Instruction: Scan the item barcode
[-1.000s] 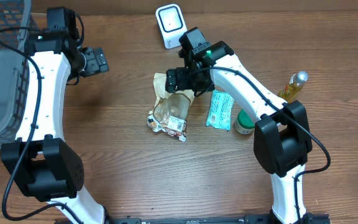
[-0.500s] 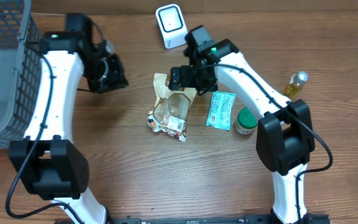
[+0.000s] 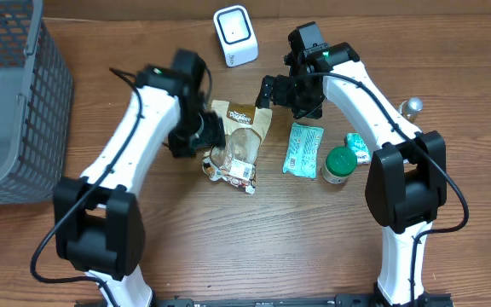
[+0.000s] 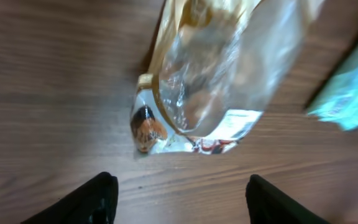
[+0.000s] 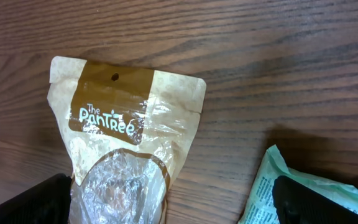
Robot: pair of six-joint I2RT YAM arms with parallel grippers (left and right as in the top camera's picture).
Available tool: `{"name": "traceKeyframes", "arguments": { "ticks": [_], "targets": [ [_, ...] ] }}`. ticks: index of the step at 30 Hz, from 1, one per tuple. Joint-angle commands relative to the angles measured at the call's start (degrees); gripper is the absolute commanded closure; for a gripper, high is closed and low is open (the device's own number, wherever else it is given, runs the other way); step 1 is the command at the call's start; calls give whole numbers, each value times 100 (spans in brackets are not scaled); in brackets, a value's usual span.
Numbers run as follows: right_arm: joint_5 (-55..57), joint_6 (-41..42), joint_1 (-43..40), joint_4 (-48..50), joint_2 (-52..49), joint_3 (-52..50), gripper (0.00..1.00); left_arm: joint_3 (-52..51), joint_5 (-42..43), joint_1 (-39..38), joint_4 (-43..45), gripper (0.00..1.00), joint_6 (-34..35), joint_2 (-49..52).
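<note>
soft even light, left wrist view motion-blurred

Pouch: a tan snack pouch (image 5: 120, 143) lies flat on the wooden table (image 5: 278, 56), its lower part cut off by the bottom of the frame.
Band: a brown band (image 5: 114, 102) crosses the pouch near its top, lettered "The PanTree" in white, with a small hang hole above the lettering.
Window: below the band is a crinkled clear window (image 5: 120, 186); the contents are too blurred to make out.
Teal packet: a teal packet (image 5: 263, 193) with fine dark print lies to the pouch's lower right, apart from it.
Right gripper: the right gripper (image 5: 173, 202) hangs by the pouch's top right corner with its jaws spread wide. One dark finger (image 5: 27, 199) sits near that corner and the other over the teal packet, with nothing clamped.
</note>
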State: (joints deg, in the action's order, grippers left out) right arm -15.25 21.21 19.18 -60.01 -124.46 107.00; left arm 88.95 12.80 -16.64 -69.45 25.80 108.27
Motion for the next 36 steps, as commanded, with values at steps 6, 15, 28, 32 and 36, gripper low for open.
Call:
{"name": "traceKeyframes", "arguments": {
  "ticks": [6, 15, 28, 32, 36],
  "targets": [
    [61, 39, 2, 11, 35, 136, 0, -1270, -184, -66, 879, 49, 914, -15],
    [61, 39, 2, 11, 35, 136, 0, -1386, -490, -85, 1113, 62, 916, -13],
    [61, 39, 2, 11, 35, 136, 0, -1488, -898, -46, 1329, 96, 798, -15],
    [61, 39, 2, 11, 35, 136, 0, -1488, -1375, 7, 1294, 96, -13, -15],
    [61, 39, 2, 11, 35, 136, 0, -1486, -2212, 81, 1180, 96, -332, -15]
  ]
}}
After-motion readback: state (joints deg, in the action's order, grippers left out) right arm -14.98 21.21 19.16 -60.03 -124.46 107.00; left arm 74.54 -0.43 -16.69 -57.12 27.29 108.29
